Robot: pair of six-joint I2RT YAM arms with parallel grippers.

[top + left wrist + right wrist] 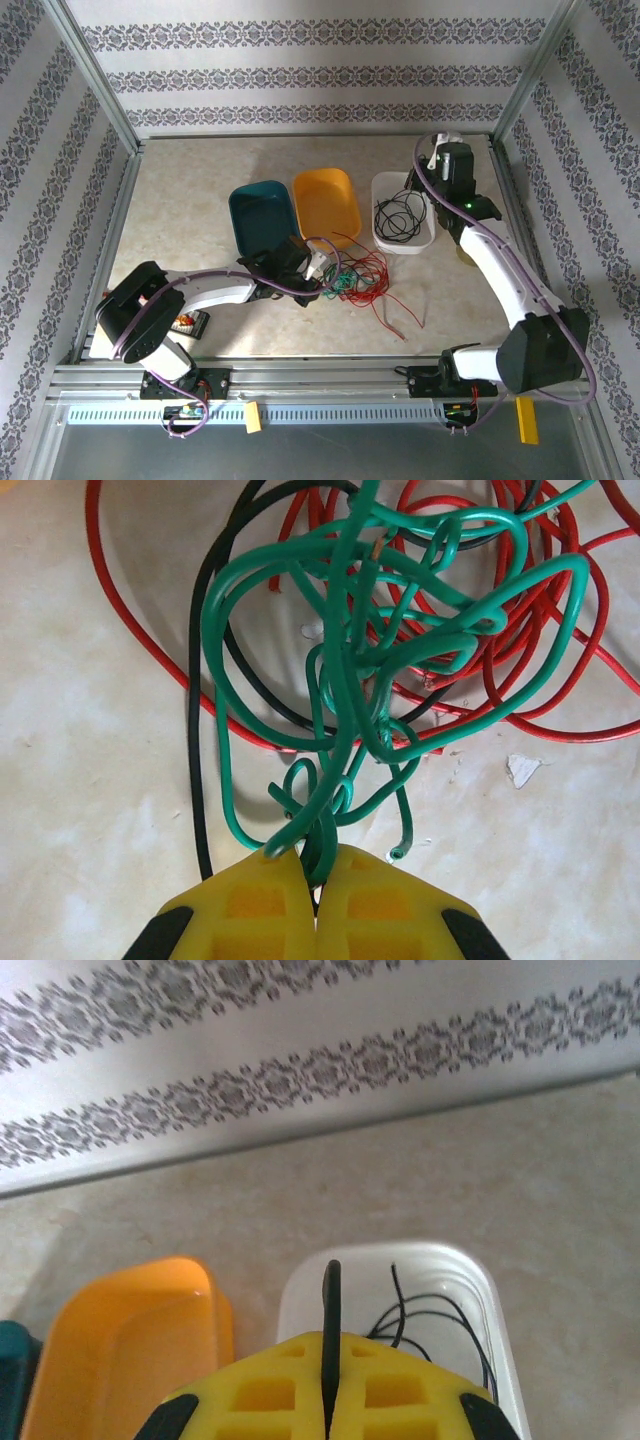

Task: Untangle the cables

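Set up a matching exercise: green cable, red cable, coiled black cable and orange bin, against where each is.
1 green cable; 2 red cable; 3 coiled black cable; 4 orange bin.
A in the white bin; B between teal bin and white bin; C pinched in the left claw; D sprawled on the table.
Pairs: 1-C, 2-D, 3-A, 4-B.

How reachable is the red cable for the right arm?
Probably yes: red cable trails open on the table toward it, nothing between. But the right gripper is shut on a black cable.
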